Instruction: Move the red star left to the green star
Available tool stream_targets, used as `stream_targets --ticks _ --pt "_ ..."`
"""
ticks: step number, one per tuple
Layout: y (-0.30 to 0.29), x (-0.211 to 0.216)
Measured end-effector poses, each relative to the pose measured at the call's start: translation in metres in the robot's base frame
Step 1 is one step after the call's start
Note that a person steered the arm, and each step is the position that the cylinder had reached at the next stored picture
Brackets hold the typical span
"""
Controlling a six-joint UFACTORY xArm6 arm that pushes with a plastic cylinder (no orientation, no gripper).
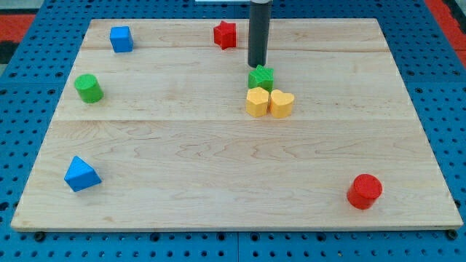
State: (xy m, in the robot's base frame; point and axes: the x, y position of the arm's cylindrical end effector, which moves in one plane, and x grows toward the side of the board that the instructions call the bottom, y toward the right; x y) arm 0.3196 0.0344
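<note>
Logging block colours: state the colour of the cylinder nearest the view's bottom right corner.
Red. The cylinder shows clearly in the camera view, the only red one.

Bench (218, 167) bare between red star (226, 34) and green star (261, 77); my tip (255, 66) touches the green star's upper-left side.

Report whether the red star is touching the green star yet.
Apart. The red star sits up-left of the green star, bare board between; my tip is beside the green star.
</note>
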Motion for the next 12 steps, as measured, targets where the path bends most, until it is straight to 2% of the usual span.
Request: stream_targets --ticks 2,3,4,5,6,7,8,9,10,11,12 --pt "0.017 0.029" --pt "0.017 0.022" --pt "0.024 -0.024" --pt "0.028 -0.037" --pt "-0.003 -0.089" --pt "-0.044 -0.112" --pt "-0.109 -0.108" --pt "-0.124 -0.079" --pt "-0.052 -0.07" --pt "-0.072 -0.101" --pt "-0.028 -0.105"
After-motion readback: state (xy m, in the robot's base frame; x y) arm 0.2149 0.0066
